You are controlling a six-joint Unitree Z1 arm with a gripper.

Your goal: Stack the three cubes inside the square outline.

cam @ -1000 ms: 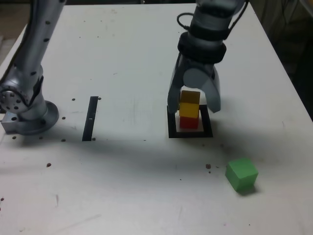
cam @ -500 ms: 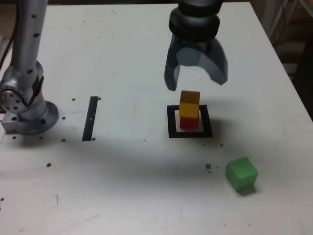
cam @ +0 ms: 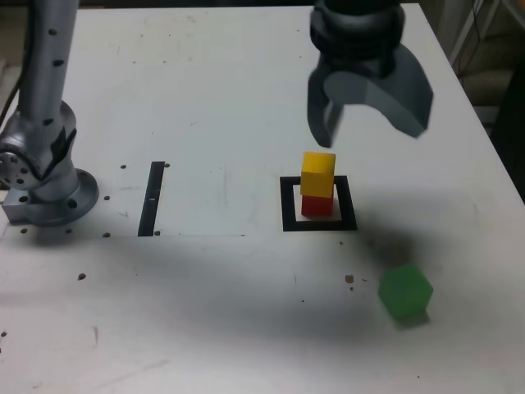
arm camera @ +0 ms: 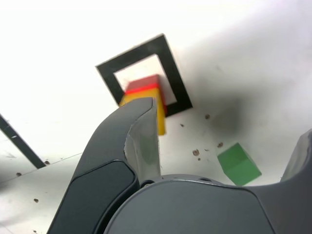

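A yellow cube stands on a red cube inside the square outline. The wrist view shows the same stack, yellow cube over red cube, within the square outline. The green cube lies alone on the table toward the exterior view's right front, lying in the arm's shadow, and appears too in the wrist view as green cube. My gripper hangs open above the stack, slightly toward the exterior view's right, holding nothing.
A thin black strip lies on the white table to the exterior view's left of the outline. The arm's base stands at the exterior view's left edge. Small dark specks dot the tabletop.
The gripper has risen away from the stack, drifting toward the exterior view's right. Its shadow now covers the green cube.
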